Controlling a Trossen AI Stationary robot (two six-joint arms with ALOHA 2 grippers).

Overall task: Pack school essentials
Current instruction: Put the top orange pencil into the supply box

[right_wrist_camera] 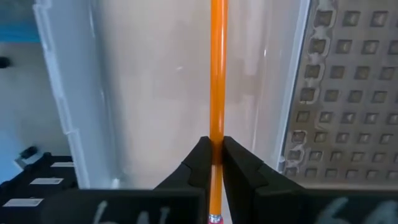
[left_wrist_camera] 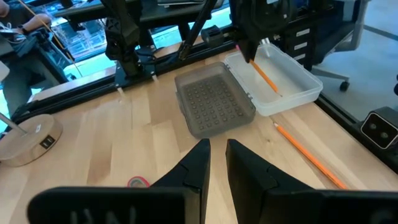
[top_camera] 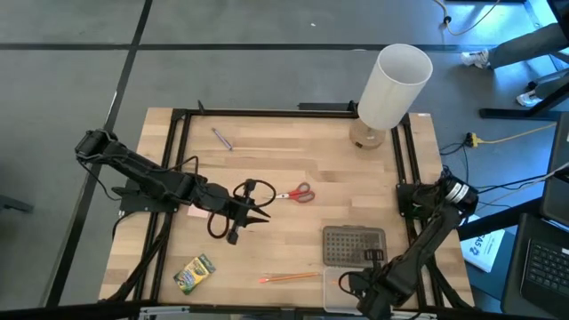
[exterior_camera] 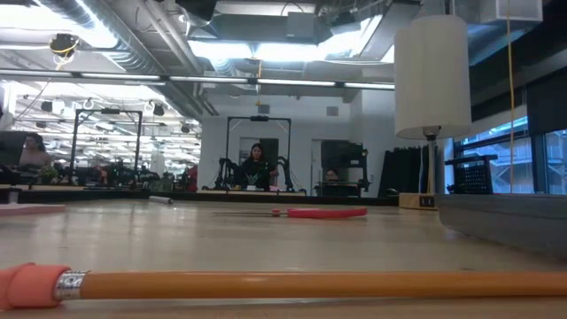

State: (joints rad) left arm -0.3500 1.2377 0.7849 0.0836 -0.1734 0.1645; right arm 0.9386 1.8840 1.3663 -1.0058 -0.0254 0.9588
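At lower right, the right pincer (right_wrist_camera: 212, 163) clamps an orange pencil (right_wrist_camera: 217, 74), its eraser end still on, over the clear box (right_wrist_camera: 143, 93); left pincer (left_wrist_camera: 214, 163) hovers nearly closed, empty.

Scissors (top_camera: 300, 193) lie mid-table, crayon box (top_camera: 195, 273) at the near-left.

1. The pencil (right_wrist_camera: 217, 74) between the right gripper's (right_wrist_camera: 212, 163) black fingers is orange.
2. A second orange pencil (top_camera: 289, 277) has a pink eraser and a silver band.
3. The scissors (top_camera: 298, 193) have red handles.
4. The crayon box (top_camera: 195, 273) is green and yellow.
5. The clear box (left_wrist_camera: 287, 79) has a grey lid (left_wrist_camera: 213, 99) patterned with rows of dots.
6. The lamp (top_camera: 389, 88) is white on a light wooden base.
7. The table (top_camera: 267, 164) is pale wood with a black frame.
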